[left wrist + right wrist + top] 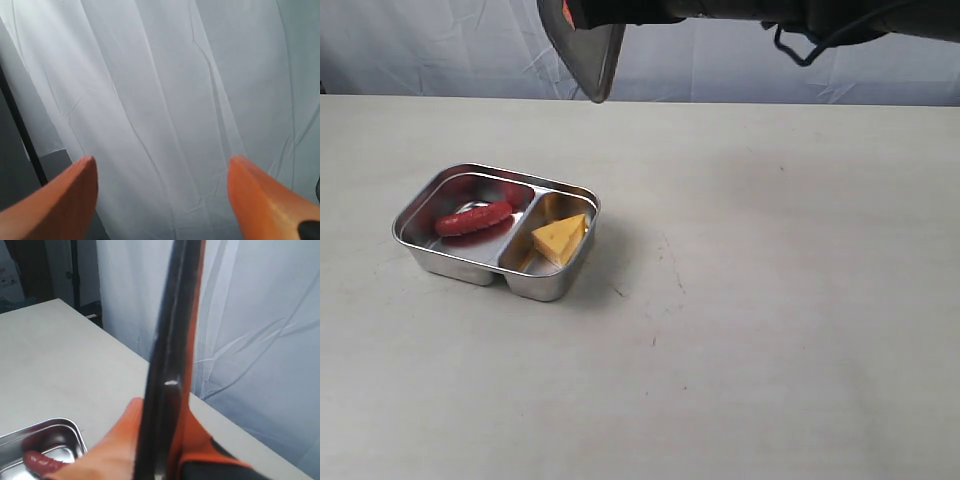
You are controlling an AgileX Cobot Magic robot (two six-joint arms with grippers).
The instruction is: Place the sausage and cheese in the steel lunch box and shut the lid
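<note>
Both foods are in: the sausage (473,217) lies along the larger compartment of the steel lunch box (470,268), and the cheese (560,237) sits in the smaller one beside it. The box stands on the left part of the worktop (770,300). Only the closing is left, I'd say.

Now look up! The right arm (162,440) reaches across the top of the exterior view, its tool clamped on the lid (588,50), one finger on each face. The lid hangs high above the far edge of the worktop. It is almost on edge, and the wrist view shows it as a thin dark strip with its orange seal.

Here's what matters. The box is below the lid, nearer the camera and a little to the left in the exterior view. Lid and box are well apart, nothing touching. The box's long side runs roughly across that view, slightly slanted. So the lid likely needs to tip flat, line its long side up with the box, then come down over the rim.

The left tool (162,165) is spread wide and empty, facing the white curtain (160,75). The box is nowhere in its view, so the right arm has this job.
</note>
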